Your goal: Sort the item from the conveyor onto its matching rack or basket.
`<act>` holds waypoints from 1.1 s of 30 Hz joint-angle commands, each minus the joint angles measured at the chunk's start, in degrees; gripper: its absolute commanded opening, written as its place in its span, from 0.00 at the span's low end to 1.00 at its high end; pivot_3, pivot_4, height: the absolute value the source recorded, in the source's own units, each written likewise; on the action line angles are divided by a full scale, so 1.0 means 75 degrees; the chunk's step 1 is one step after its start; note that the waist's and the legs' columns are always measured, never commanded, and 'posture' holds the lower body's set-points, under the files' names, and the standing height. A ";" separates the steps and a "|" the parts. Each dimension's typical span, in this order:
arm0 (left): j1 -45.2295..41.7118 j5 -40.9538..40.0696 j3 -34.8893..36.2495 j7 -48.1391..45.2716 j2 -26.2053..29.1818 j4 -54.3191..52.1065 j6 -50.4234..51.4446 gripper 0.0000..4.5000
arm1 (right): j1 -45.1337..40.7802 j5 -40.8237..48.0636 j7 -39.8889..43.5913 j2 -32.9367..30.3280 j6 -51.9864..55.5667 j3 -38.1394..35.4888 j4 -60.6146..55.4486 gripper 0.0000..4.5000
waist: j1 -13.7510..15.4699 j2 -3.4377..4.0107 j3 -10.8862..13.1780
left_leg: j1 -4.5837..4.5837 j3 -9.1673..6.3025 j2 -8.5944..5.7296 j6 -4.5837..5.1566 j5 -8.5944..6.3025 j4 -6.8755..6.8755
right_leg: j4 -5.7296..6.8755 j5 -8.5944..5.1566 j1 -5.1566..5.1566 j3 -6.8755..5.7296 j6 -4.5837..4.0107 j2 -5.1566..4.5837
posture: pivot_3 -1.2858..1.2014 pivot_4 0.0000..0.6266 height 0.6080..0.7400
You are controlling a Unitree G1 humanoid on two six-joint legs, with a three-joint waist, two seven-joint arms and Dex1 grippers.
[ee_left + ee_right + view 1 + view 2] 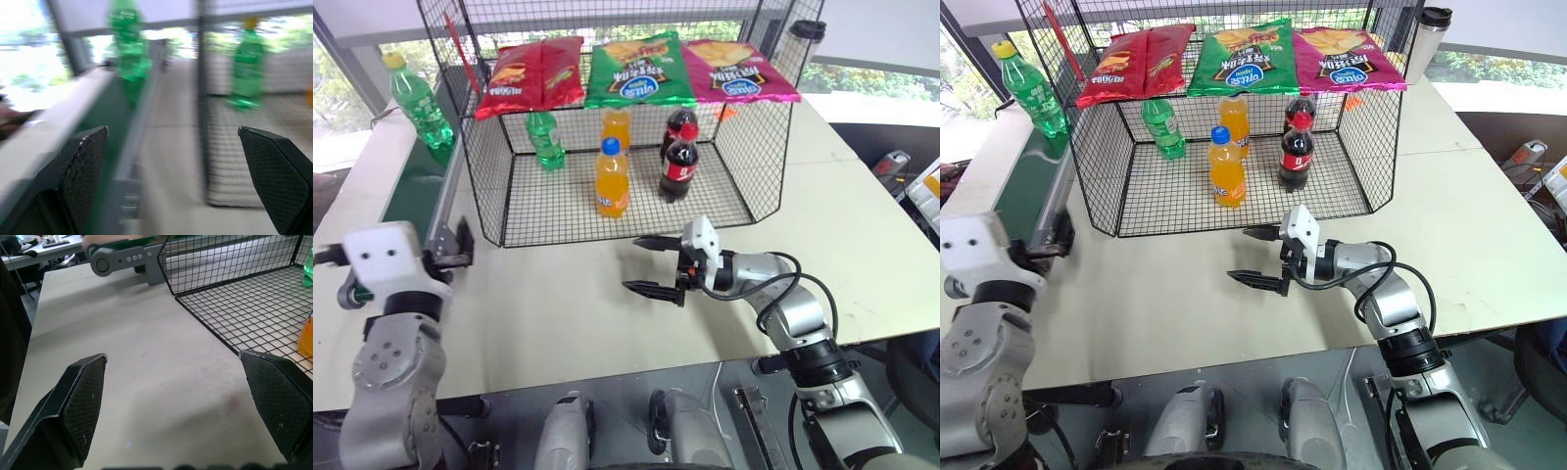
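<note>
The green soda bottle with the yellow cap [414,101] stands upright on the far stretch of the conveyor [416,186], well ahead of the left gripper [178,181]. That gripper is raised beside the conveyor's near end with its fingers spread wide and nothing between them; the wrist view is blurred, but the bottle appears ahead, in line with the inner face of one finger. The right gripper [655,264] hovers over the bare table [558,313], pointing toward the left gripper, jaws wide apart and empty. Just beyond it lies the open front edge of the black wire basket [489,186], which contains a green bottle with a yellow cap [545,138], two orange bottles [612,179] and two cola bottles [678,168].
</note>
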 commanded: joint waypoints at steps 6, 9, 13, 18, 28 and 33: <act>0.0486 -0.0466 0.0922 -0.0059 -0.0200 0.0145 0.0089 0.98 | -0.0079 0.0261 0.0189 -0.0065 0.0173 -0.0033 -0.0590 1.00 | 0.0005 0.0000 0.0000 | 0.0001 0.0000 -0.0001 0.0000 0.0000 0.0001 | 0.0000 0.0000 0.0002 -0.0001 -0.0001 -0.0001 | 0.52 0.24 1.00; 0.0614 -0.0590 0.1056 -0.0144 -0.0131 0.0255 0.0040 0.98 | -0.0061 0.0365 0.0301 -0.0121 0.0284 -0.0027 -0.0938 1.00 | 0.0003 0.0000 0.0000 | 0.0001 -0.0002 0.0000 0.0000 0.0000 0.0001 | 0.0000 -0.0001 0.0000 -0.0001 -0.0001 -0.0001 | 0.52 0.24 1.00; 0.0581 -0.0690 0.1205 -0.0219 0.0049 0.0436 0.0022 0.98 | -0.0109 0.0627 0.0240 -0.0013 0.0480 -0.0085 -0.1363 1.00 | 0.0005 0.0000 0.0000 | 0.0001 -0.0002 0.0000 0.0000 0.0000 0.0001 | 0.0000 -0.0006 0.0001 -0.0001 -0.0011 -0.0001 | 0.52 0.24 1.00; 0.0472 -0.0782 0.1283 -0.0231 0.0246 0.0609 0.0008 0.98 | -0.0196 0.0593 0.0172 0.0011 0.0575 0.0008 -0.1500 1.00 | 0.0003 -0.0001 0.0000 | 0.0001 -0.0001 0.0000 0.0000 0.0000 0.0001 | 0.0000 -0.0008 0.0001 -0.0001 -0.0015 -0.0001 | 0.52 0.24 1.00; 0.0495 -0.0857 0.1166 -0.0070 0.0231 0.0761 -0.0028 0.98 | -0.0149 0.0316 0.0207 -0.0068 0.0345 0.0125 -0.1240 1.00 | 0.0003 0.0000 0.0000 | 0.0001 -0.0001 0.0000 0.0000 0.0000 0.0001 | 0.0000 -0.0007 0.0001 -0.0001 -0.0013 -0.0002 | 0.52 0.24 1.00; 0.0510 -0.0820 0.1097 -0.0012 0.0225 0.0768 -0.0068 0.98 | -0.0083 0.0249 0.0262 -0.0080 0.0231 0.0129 -0.1128 1.00 | 0.0006 0.0000 0.0000 | 0.0001 -0.0001 0.0000 0.0000 0.0000 0.0001 | 0.0000 -0.0008 0.0001 -0.0001 -0.0014 -0.0002 | 0.52 0.24 1.00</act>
